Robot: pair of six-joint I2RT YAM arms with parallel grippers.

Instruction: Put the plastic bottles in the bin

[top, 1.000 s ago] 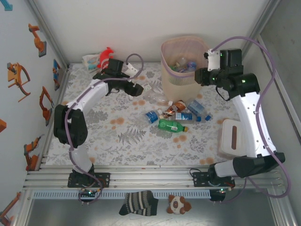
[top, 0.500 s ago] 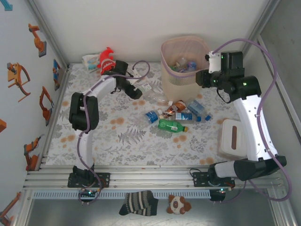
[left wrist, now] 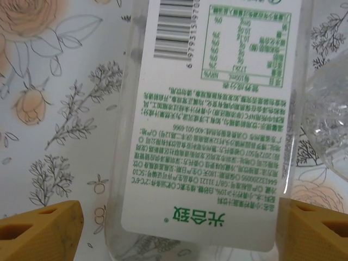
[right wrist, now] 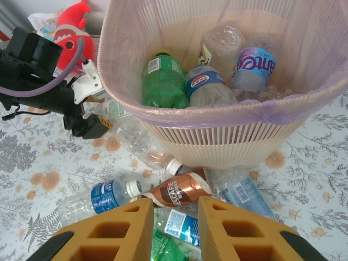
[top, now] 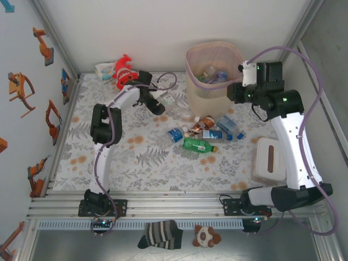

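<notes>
The beige-pink bin [top: 209, 93] stands at the back of the table and holds several plastic bottles, among them a green one [right wrist: 163, 81]. More bottles lie in front of it: a blue-labelled one [top: 176, 134], a green one [top: 198, 145] and a brown one [right wrist: 179, 190]. My left gripper [top: 157, 106] is open and low over a clear bottle with a white label [left wrist: 206, 136]. That bottle lies between the yellow fingertips [left wrist: 38, 231], with a gap on the left side. My right gripper [right wrist: 176, 217] hovers beside the bin's right side, partly open, nothing between its fingers.
A red fish plush [top: 124, 68] lies at the back left by the wall. A white box [top: 269, 159] sits at the right edge of the floral table cover. A striped sock [top: 160, 235] and a small plush toy [top: 206, 235] lie below the front rail.
The left arm has folded up, its elbow swinging right and back, while its gripper came down over the white-labelled bottle. The right arm has barely shifted.
</notes>
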